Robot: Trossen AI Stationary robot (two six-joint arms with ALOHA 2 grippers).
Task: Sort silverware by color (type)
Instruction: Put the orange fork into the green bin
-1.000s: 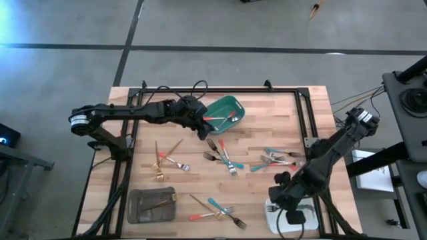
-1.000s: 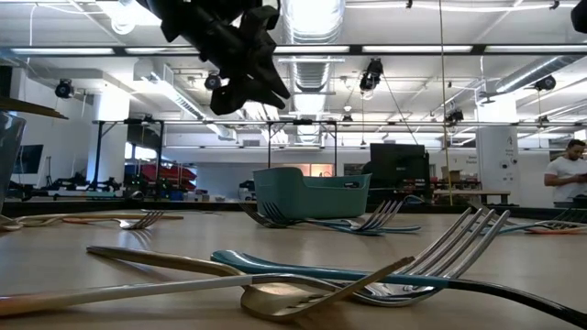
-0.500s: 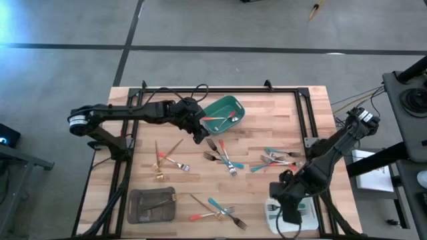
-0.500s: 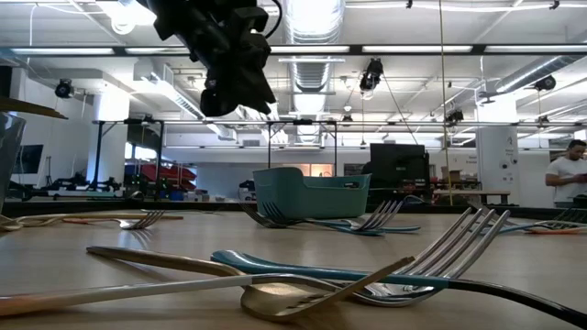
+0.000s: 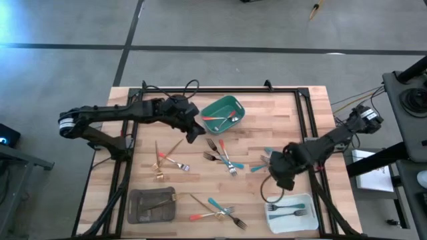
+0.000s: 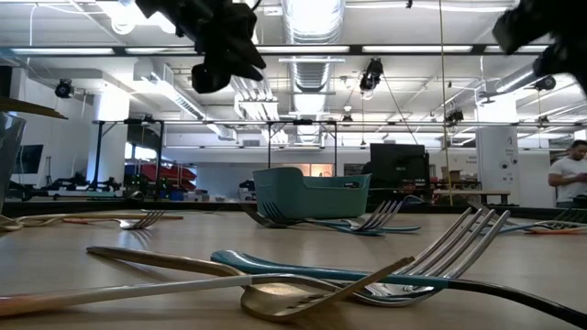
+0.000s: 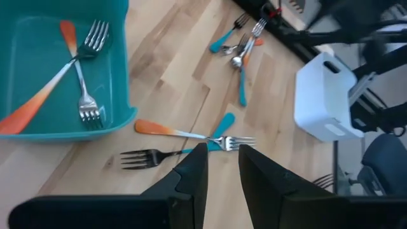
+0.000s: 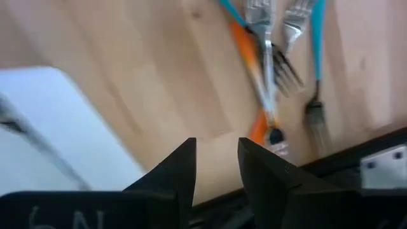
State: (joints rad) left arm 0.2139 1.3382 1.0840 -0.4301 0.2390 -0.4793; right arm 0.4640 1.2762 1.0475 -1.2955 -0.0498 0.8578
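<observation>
Right gripper (image 5: 277,179) leaves the white tray (image 5: 307,220) — fingers parted, empty; left gripper (image 5: 194,133) narrow, empty.
Silverware (image 5: 223,157) looks light, stiff, slippery — pinch mid-handle.

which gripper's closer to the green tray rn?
Left. The left gripper hovers just beside the green tray, off its left edge in the high view. The right gripper is far off, near the white tray at the table's right front.
</observation>
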